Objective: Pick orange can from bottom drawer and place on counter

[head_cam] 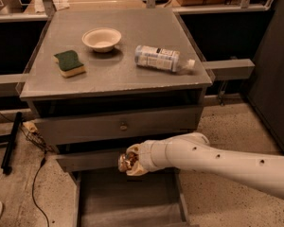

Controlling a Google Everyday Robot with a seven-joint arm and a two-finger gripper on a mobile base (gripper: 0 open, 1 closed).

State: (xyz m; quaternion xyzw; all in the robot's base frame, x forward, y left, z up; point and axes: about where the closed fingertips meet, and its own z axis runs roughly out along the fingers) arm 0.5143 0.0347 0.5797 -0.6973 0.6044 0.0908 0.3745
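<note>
My gripper (130,161) is at the end of the white arm reaching in from the right. It is shut on the orange can (126,161), a small shiny brownish-gold can held on its side. The can hangs above the back of the open bottom drawer (128,197), just in front of the middle drawer's front, well below the counter (118,74). The bottom drawer's grey floor shows nothing on it.
On the counter lie a white bowl (102,39), a green and yellow sponge (69,63) and a clear plastic bottle (161,59) on its side. A drawer with a round knob (123,126) is closed above. Cables (35,183) lie on the floor at left.
</note>
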